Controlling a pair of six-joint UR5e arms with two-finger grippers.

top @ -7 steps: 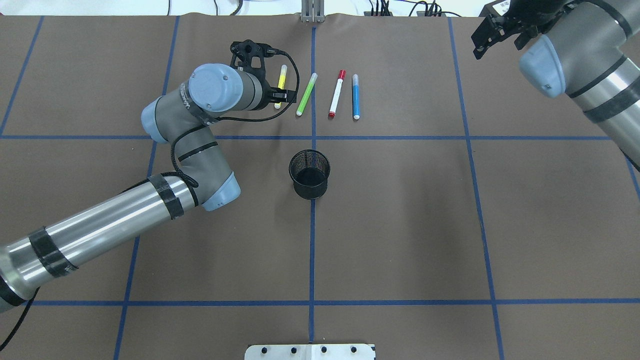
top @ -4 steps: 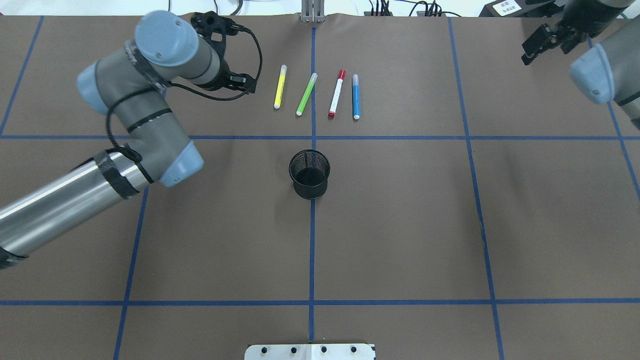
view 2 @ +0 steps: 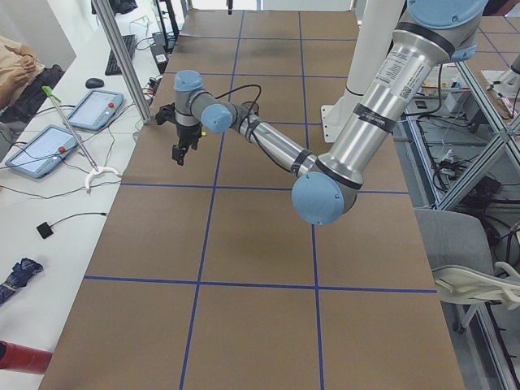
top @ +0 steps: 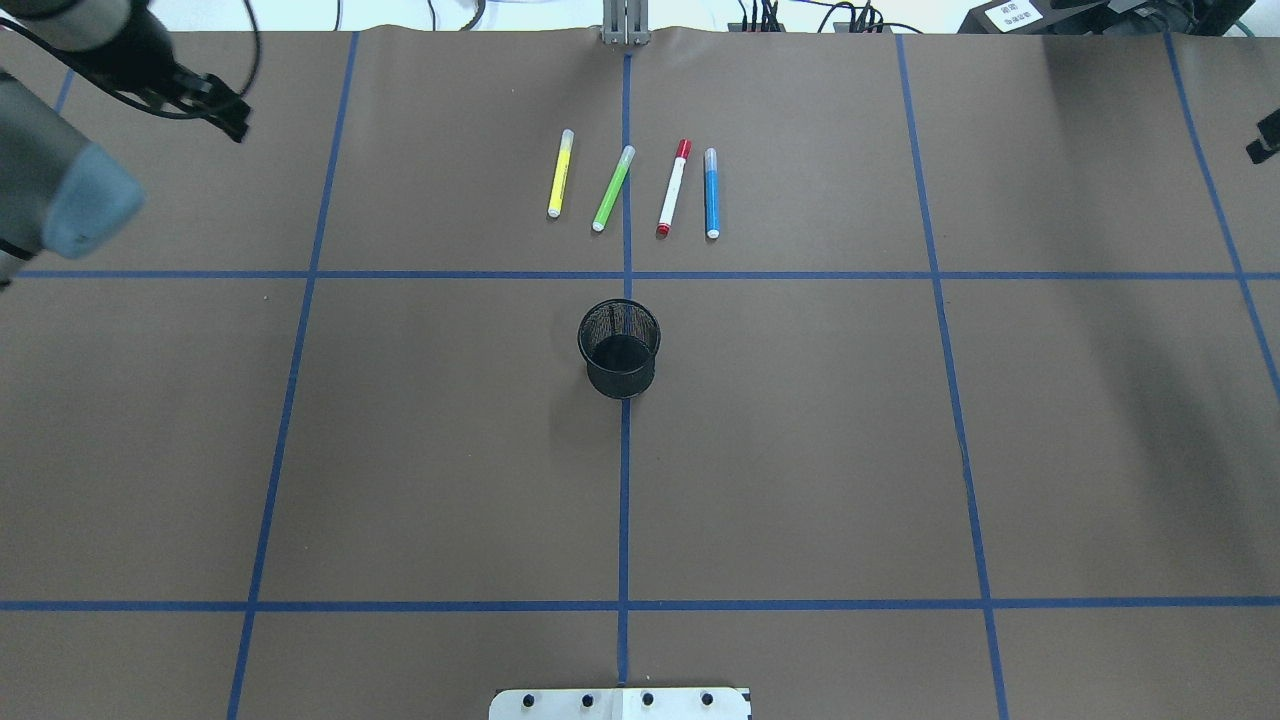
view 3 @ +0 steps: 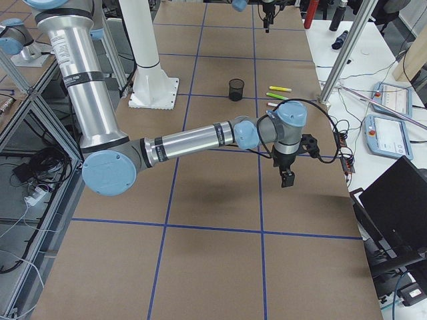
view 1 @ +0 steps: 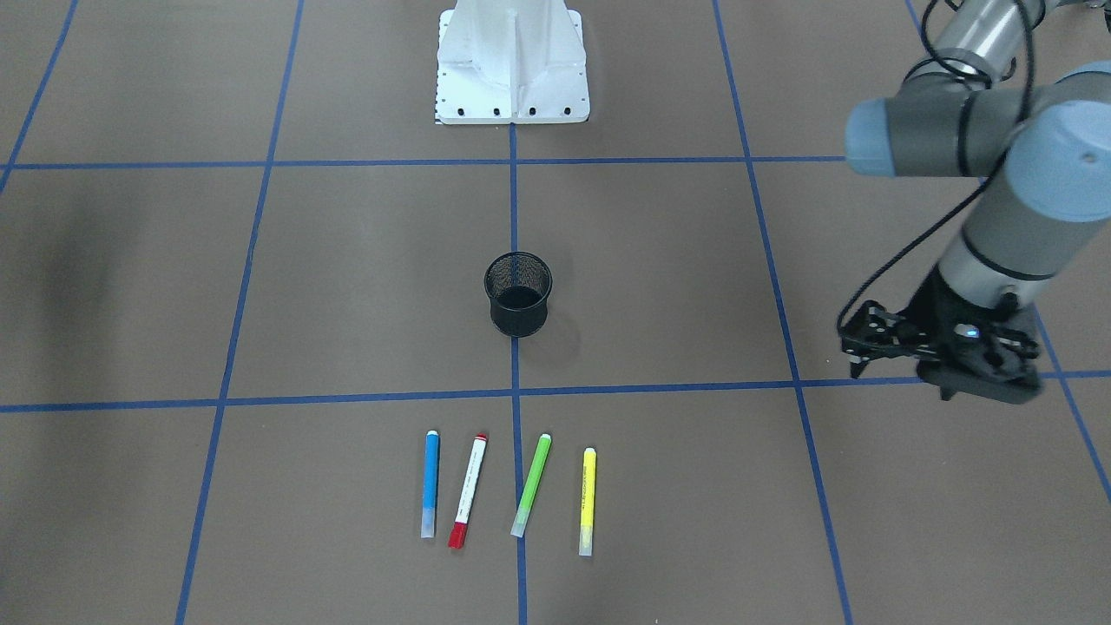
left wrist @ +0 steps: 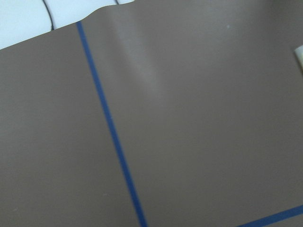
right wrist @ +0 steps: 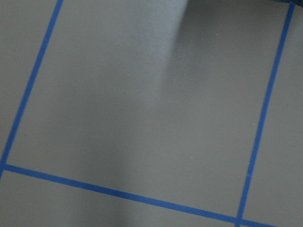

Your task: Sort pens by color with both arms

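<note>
Wide open, the left pincer, hanging above the far left of the tabletop; impossible to tell released from clenched on the right pincer, out by the far right edge. Well apart from both, flat in a row across the far middle: yellow pen, light green pen, red-ended white pen, blue pen, none touching. Nearer the robot, on the centre line, upright black mesh cup.
</note>
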